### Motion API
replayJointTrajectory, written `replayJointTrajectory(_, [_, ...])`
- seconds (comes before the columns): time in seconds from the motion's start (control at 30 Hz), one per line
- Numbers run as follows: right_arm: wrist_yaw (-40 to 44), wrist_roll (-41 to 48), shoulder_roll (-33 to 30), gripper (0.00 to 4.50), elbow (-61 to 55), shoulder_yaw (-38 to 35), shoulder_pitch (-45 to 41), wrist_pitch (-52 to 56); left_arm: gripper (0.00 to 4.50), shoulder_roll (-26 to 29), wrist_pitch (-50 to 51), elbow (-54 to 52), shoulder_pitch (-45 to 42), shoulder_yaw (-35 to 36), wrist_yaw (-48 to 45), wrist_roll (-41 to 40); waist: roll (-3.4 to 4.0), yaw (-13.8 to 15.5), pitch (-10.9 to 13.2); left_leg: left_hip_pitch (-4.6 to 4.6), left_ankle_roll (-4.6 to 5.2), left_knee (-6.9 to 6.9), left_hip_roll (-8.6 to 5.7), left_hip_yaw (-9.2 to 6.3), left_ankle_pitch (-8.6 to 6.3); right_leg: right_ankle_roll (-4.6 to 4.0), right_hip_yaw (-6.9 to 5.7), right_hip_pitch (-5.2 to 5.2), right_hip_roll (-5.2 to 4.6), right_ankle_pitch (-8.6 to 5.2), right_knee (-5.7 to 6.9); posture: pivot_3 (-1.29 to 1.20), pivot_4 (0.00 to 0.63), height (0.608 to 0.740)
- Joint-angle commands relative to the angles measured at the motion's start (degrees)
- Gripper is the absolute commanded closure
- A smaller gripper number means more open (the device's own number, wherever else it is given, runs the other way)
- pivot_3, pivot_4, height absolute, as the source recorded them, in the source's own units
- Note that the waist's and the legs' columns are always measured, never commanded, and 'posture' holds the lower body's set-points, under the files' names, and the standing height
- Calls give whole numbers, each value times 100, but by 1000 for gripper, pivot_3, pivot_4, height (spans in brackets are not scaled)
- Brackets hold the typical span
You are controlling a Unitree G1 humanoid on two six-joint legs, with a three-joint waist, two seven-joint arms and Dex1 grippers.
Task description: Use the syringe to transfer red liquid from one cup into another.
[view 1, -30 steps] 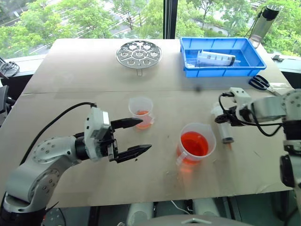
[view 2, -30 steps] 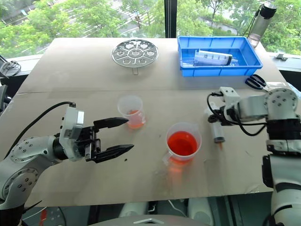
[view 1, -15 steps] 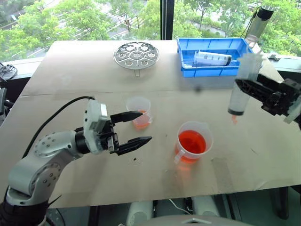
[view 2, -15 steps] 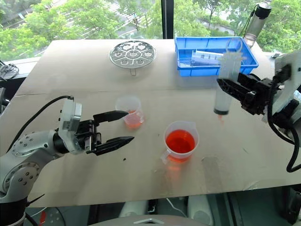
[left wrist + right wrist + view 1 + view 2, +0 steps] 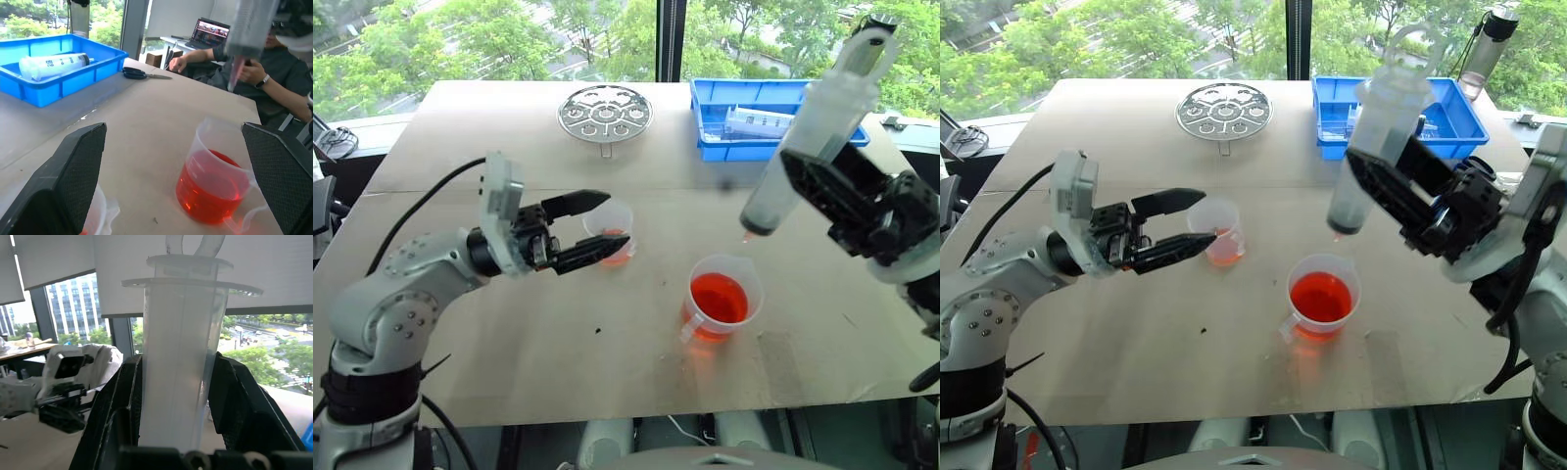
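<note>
One syringe (image 5: 813,147) inside right end effector (image 5: 822,186)

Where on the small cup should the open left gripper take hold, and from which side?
Grip the small cup around its mid wall, coming in level from the robot's left, where the left gripper is open. The cup stands upright, so a sideways pinch across the round wall, below the rim, probably suits best.
</note>
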Motion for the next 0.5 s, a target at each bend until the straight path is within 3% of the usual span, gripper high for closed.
replayJointTrajectory(0.03, [90, -111, -2, 3006, -226, 99, 48, -398, 0, 58, 120, 89, -210, 109, 39, -183, 0, -11, 0, 3, 0, 0, 0, 3, 0, 0, 4, 0, 0, 0, 2, 0, 150, 740])
replayJointTrajectory(0.5, [487, -1216, 296, 3007, -313, 1281, 501, -938, 0, -1, 178, 438, -640, 38, -57, -175, 0, 10, 0, 4, -4, 0, 1, 1, 2, -1, 1, 0, 2, 0, 5, 0, 150, 740])
